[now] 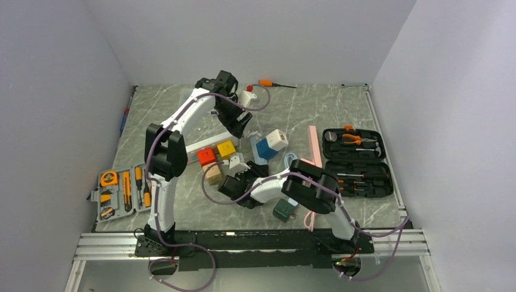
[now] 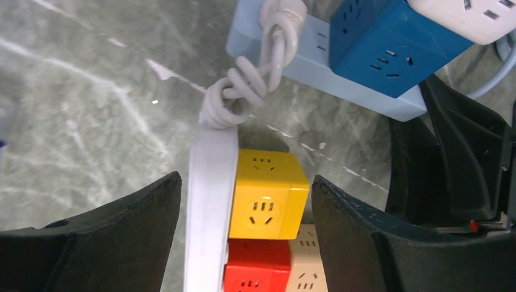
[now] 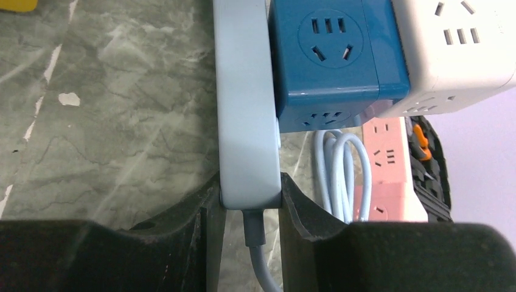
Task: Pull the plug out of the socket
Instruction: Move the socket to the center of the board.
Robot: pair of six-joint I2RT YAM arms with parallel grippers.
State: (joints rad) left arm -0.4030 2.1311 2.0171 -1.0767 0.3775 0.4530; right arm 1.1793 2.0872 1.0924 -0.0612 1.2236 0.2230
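A white power strip (image 2: 210,201) lies on the marble table with a yellow cube plug (image 2: 268,194) and a red cube plug (image 2: 255,267) plugged into its side. My left gripper (image 2: 246,182) is open, its jaws straddling the white strip and the yellow cube without touching them. A light blue power strip (image 3: 246,121) carries a blue cube plug (image 3: 331,55) and a white cube plug (image 3: 450,48). My right gripper (image 3: 249,188) is shut on the cable end of the light blue strip. In the top view the left gripper (image 1: 240,128) is above the yellow cube (image 1: 226,149) and the right gripper (image 1: 246,170) is beside the blue cube (image 1: 266,148).
A beige cube (image 1: 212,173) sits by the red one. A pink power strip (image 1: 314,146), an open black tool case (image 1: 356,161), a dark green cube (image 1: 284,210), a grey tool tray (image 1: 122,191) and an orange screwdriver (image 1: 271,84) lie around. White walls enclose the table.
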